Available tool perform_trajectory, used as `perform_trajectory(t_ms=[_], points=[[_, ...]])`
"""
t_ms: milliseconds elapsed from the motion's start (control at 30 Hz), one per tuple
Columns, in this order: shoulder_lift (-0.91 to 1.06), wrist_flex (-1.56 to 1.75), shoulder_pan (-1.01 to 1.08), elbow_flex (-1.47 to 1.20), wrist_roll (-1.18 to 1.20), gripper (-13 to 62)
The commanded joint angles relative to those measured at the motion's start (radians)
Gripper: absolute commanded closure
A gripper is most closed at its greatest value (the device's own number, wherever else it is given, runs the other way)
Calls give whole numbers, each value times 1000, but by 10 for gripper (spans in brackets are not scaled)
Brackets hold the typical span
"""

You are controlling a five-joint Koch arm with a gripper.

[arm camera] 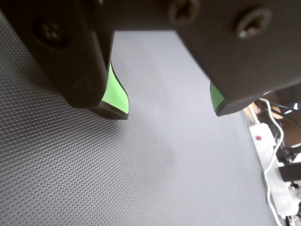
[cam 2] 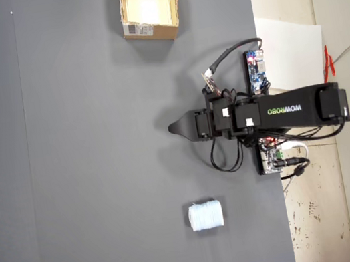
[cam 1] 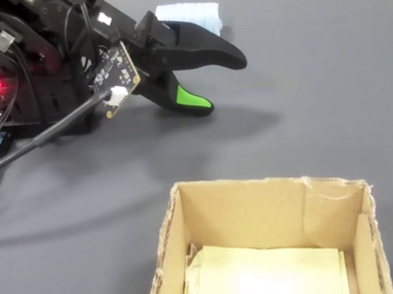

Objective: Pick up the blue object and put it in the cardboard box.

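Note:
The blue object (cam 2: 205, 215), a pale ribbed roll, lies on the dark mat off to one side of my gripper; in the fixed view the blue object (cam 1: 192, 17) peeks out behind the jaws. The cardboard box (cam 2: 152, 32) stands open at the mat's far edge, label side facing the arm, and in the fixed view the box (cam 1: 246, 210) sits in the foreground with a pale yellowish inside. My gripper (arm camera: 168, 109) (cam 1: 220, 83) (cam 2: 175, 129) hovers low over bare mat between the two, open, green pads apart with nothing between them.
A blue circuit board (cam 2: 256, 70) and cables sit beside the arm's base at the mat's edge. A white power strip (arm camera: 263, 141) with cords lies just off the mat. White paper (cam 2: 289, 49) lies on the floor.

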State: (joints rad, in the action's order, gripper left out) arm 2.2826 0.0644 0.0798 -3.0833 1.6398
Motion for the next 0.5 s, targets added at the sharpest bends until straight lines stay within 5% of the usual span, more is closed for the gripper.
perform_trajectory(t_ms=[0,467], points=[[84,-84,9,-35,9,154],[86,-86,-32,-6,20,155]])
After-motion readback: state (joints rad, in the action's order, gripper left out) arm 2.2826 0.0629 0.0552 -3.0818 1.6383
